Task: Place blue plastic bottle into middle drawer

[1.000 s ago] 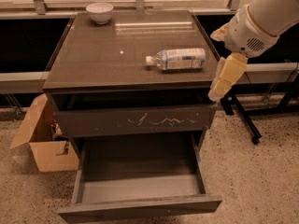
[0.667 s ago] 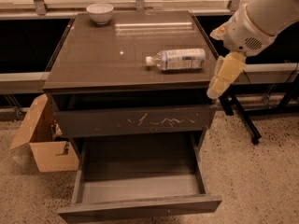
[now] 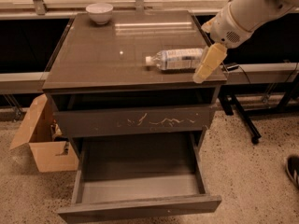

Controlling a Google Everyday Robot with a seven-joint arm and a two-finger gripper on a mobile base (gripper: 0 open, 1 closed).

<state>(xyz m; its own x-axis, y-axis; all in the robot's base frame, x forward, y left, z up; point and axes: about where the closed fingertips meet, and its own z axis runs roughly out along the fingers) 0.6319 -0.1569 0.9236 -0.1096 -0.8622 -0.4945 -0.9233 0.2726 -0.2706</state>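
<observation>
The blue plastic bottle point(image 3: 180, 59), clear with a pale label and a white cap, lies on its side on the cabinet top point(image 3: 93, 55), cap pointing left. My gripper point(image 3: 202, 73), cream-coloured on a white arm, hangs over the cabinet's right front corner, just in front of the bottle's base end and overlapping it in view. It holds nothing that I can see. The middle drawer point(image 3: 140, 208), with a plain front, is pulled out wide below, and its smooth grey floor is bare.
A partly open drawer with pale scratch marks point(image 3: 135, 121) sits above the wide-open one. A white bowl point(image 3: 99, 12) stands at the top's back left. An open cardboard box point(image 3: 39, 139) is on the floor at left. Black stand legs point(image 3: 240, 115) and a shoe point(image 3: 293, 169) are at right.
My gripper has moved left, from beside the cabinet's right edge to the bottle's base end. The bottle and drawers have not moved.
</observation>
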